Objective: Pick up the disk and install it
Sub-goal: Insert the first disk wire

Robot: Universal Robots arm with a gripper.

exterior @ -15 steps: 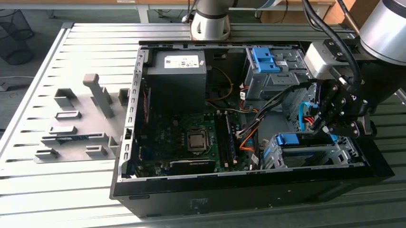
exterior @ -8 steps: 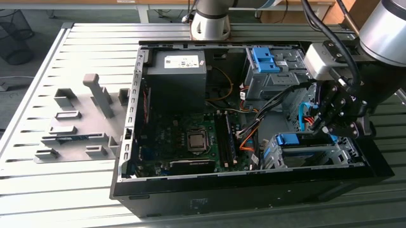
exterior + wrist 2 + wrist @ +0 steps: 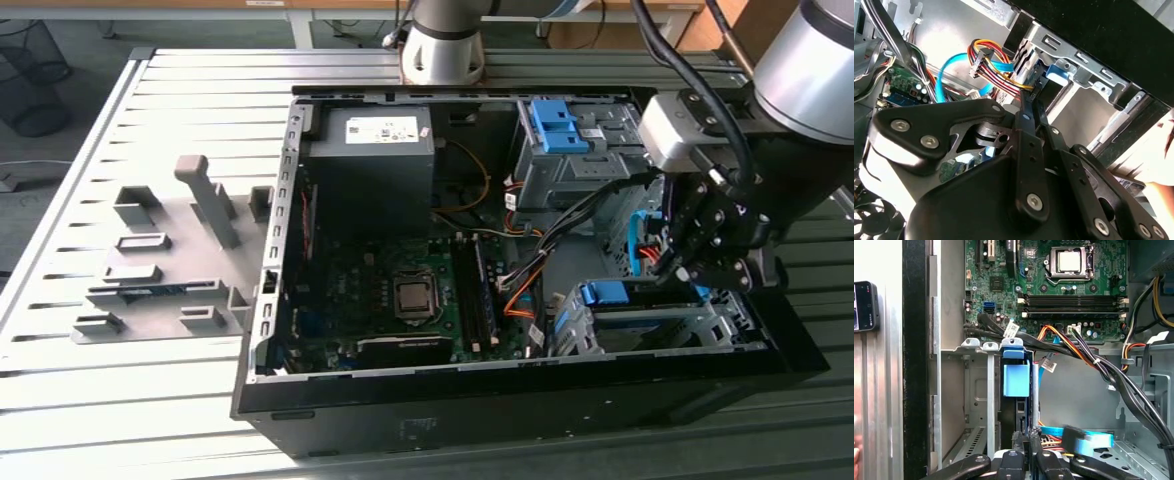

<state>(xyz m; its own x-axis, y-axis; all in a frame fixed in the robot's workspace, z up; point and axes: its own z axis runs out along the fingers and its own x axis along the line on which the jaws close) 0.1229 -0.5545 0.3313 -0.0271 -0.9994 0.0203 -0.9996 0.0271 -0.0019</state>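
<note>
The disk [image 3: 621, 293], with its blue plastic frame, sits slotted in the metal drive cage [image 3: 667, 325] at the case's front corner, on the exterior view's right. In the first wrist view its blue end tab [image 3: 1016, 380] and dark body stand between the cage walls. My gripper [image 3: 674, 280] hangs just over that cage. In both wrist views the black fingers [image 3: 1019, 445] lie close together, with nothing visible between them. The gripper [image 3: 1030, 102] points at the disk's blue tab [image 3: 1056, 72] and is shut, and I cannot tell whether its tips touch the disk.
The open black computer case [image 3: 534, 385] lies on a slatted metal table. Inside are the motherboard [image 3: 400, 290], a grey power supply [image 3: 374, 160], a second cage with a blue bracket [image 3: 554, 125] and cable bundles [image 3: 1079, 347]. Grey fixtures [image 3: 174, 260] stand at the exterior view's left.
</note>
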